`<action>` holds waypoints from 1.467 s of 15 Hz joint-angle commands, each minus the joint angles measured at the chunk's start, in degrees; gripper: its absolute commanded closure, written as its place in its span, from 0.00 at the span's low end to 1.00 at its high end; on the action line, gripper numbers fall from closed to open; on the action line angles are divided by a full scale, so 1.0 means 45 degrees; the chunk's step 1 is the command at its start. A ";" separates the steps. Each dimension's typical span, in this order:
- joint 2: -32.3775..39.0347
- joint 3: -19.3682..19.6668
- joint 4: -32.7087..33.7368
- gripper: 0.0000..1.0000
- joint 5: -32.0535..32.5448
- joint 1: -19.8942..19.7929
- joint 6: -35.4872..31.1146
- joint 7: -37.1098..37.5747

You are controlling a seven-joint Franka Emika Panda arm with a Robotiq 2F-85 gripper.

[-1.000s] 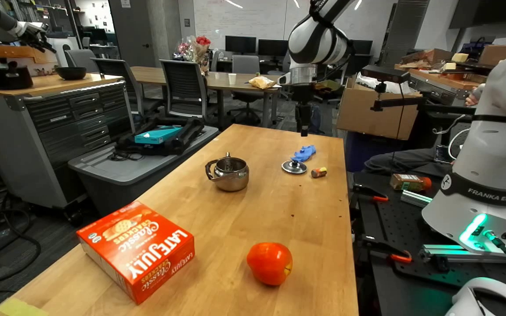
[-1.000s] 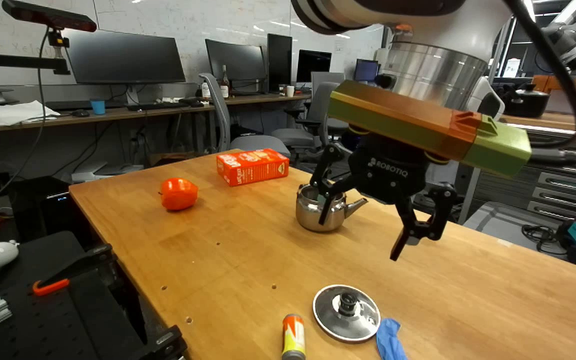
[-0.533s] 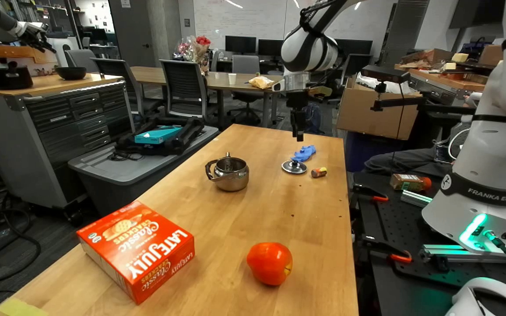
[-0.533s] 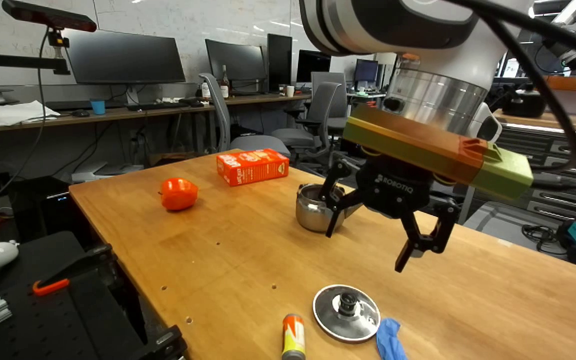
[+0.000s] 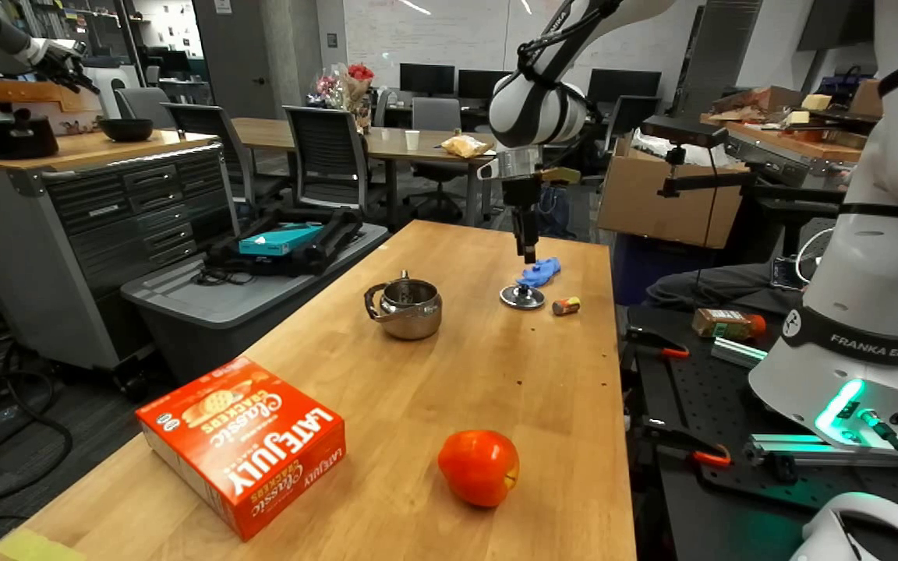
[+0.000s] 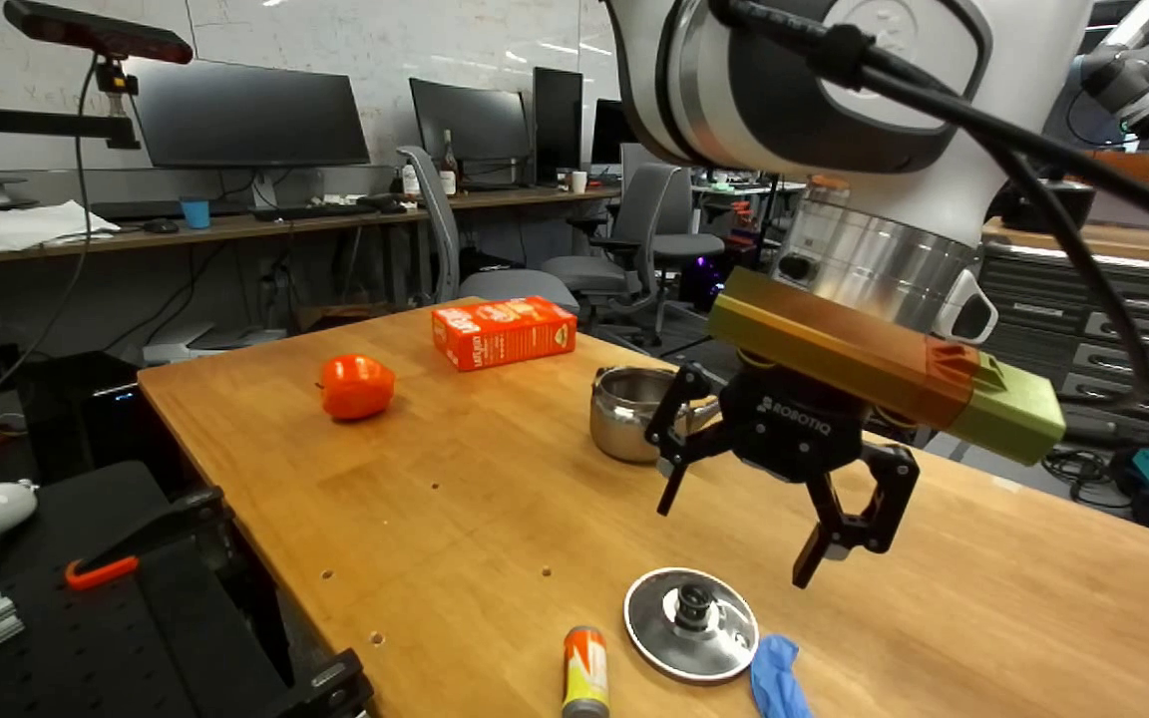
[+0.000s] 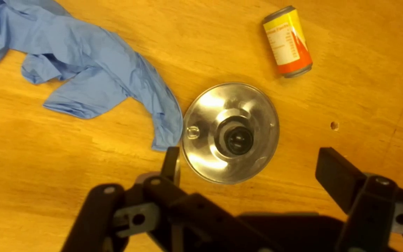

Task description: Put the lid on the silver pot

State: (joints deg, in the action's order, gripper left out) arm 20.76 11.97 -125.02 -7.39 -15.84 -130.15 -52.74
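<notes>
Honey-coloured wooden tabletop (image 6: 475, 538) bears your round silvery metal lid (image 7: 231, 133), flat, its black knob (image 7: 239, 140) conveniently upward. Your black claw (image 6: 732, 548) hangs above, jaws wide apart on nothing, presumably to straddle that knob. At ten o'clock in the wrist view, a crumpled blue glove (image 7: 107, 63) lies just beside the lid's rim, perhaps touching; at nine o'clock in an exterior view, the shiny silver metal pot (image 5: 411, 319) stands upright, uncovered, apparently to receive it
</notes>
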 commanded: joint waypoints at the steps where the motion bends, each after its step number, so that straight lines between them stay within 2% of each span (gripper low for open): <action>1: 0.0321 -0.0177 0.0183 0.00 0.0826 -0.0292 0.0206 0.0225; 5: 0.0534 -0.0150 -0.0012 0.00 0.1759 -0.0327 0.0040 0.0331; 10: 0.0496 -0.0393 -0.0346 0.00 0.2231 -0.0401 -0.0199 -0.0158; 22: 0.0647 -0.0972 -0.0599 0.00 0.1993 -0.0432 -0.1248 -0.0699</action>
State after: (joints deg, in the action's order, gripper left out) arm 23.47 8.99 -127.27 1.43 -16.37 -133.69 -54.10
